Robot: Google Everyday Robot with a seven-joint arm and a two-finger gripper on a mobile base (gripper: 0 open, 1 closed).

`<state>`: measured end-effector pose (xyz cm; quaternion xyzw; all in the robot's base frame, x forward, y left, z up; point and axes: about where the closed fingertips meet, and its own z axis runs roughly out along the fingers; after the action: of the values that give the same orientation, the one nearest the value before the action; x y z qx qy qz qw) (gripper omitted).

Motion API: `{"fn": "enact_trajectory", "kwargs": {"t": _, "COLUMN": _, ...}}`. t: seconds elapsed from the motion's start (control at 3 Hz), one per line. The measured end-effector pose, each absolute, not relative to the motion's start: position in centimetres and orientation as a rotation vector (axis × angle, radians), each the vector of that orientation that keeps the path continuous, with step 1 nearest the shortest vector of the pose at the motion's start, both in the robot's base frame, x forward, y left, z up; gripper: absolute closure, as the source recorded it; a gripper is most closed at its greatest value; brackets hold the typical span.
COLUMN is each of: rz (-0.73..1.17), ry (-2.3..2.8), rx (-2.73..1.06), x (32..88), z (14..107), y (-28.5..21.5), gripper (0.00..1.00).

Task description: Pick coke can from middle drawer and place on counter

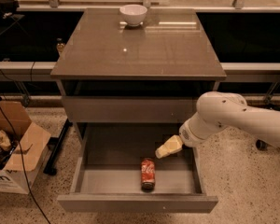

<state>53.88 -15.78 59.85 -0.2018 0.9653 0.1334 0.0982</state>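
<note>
Red cylindrical coke can (148, 173) lying near the front of the open grey middle drawer (135, 203); cream gripper (167, 148), aperture indiscernible, over its right side.

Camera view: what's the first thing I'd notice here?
A white robot arm reaches in from the right, its cream-coloured gripper hanging over the open grey middle drawer. A small red coke can lies near the drawer's front. A white bowl sits at the back of the glossy grey-brown counter.
</note>
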Motion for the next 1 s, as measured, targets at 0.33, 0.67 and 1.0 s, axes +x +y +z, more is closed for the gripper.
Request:
{"fn": "enact_trajectory", "kwargs": {"t": 0.33, "rz": 0.474, "ry": 2.879, "rx": -0.497, "x": 54.7, "z": 57.0, "y": -13.9, "gripper": 0.0}}
{"fn": "enact_trajectory", "kwargs": {"t": 0.67, "rz": 0.56, "ry": 2.905, "rx": -0.415, "x": 55.5, "z": 53.6, "y": -11.3, "gripper": 0.0}}
{"fn": "enact_trajectory", "kwargs": {"t": 1.0, "rz": 0.583, "ry": 2.94, "rx": -0.345, "x": 55.9, "z": 50.1, "y": -9.2, "gripper": 0.0}}
